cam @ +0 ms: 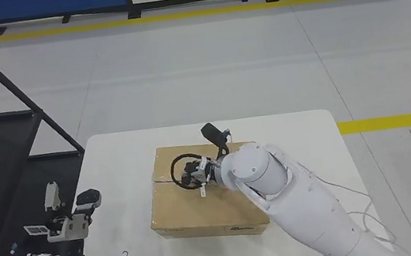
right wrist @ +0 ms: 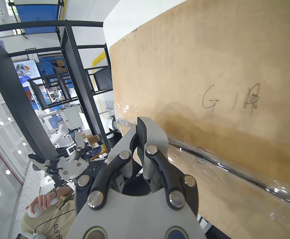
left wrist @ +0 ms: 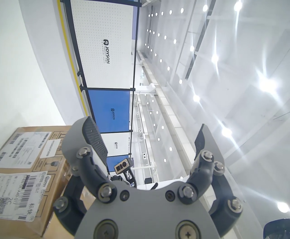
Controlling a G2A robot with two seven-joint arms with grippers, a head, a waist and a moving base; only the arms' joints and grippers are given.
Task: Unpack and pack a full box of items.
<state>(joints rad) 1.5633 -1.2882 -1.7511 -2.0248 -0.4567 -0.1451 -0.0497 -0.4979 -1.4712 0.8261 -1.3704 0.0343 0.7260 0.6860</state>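
- Hanging just off the table's near left corner, the left gripper (left wrist: pixel 145 126) is pointing upward, with its jaws spread wide and nothing between them.
- Crossing the near right part of the table, the right arm (cam: pixel 301 201) is hanging over the box (cam: pixel 201 214). The right gripper (right wrist: pixel 141 133) is sitting low above the lid with its two fingers pressed together — nothing is showing between the pads.
- Those fingertips are lying just beside the clear tape seam (right wrist: pixel 226 167) that is running along the lid. Whether they are touching the cardboard cannot be told.
- The box is resting flat near the middle of the white table (cam: pixel 118 178), with its flaps closed and taped. Pen marks (right wrist: pixel 231 99) are showing on the top, and white printed labels (left wrist: pixel 25 147) are sticking to the side that is facing the left gripper.
- A black metal frame (cam: pixel 4 84) is standing on the floor to the left of the table.
- Farther off, a yellow line (cam: pixel 198 12) is running across the grey floor — blue and white partition panels (cam: pixel 48 2) are standing behind it.
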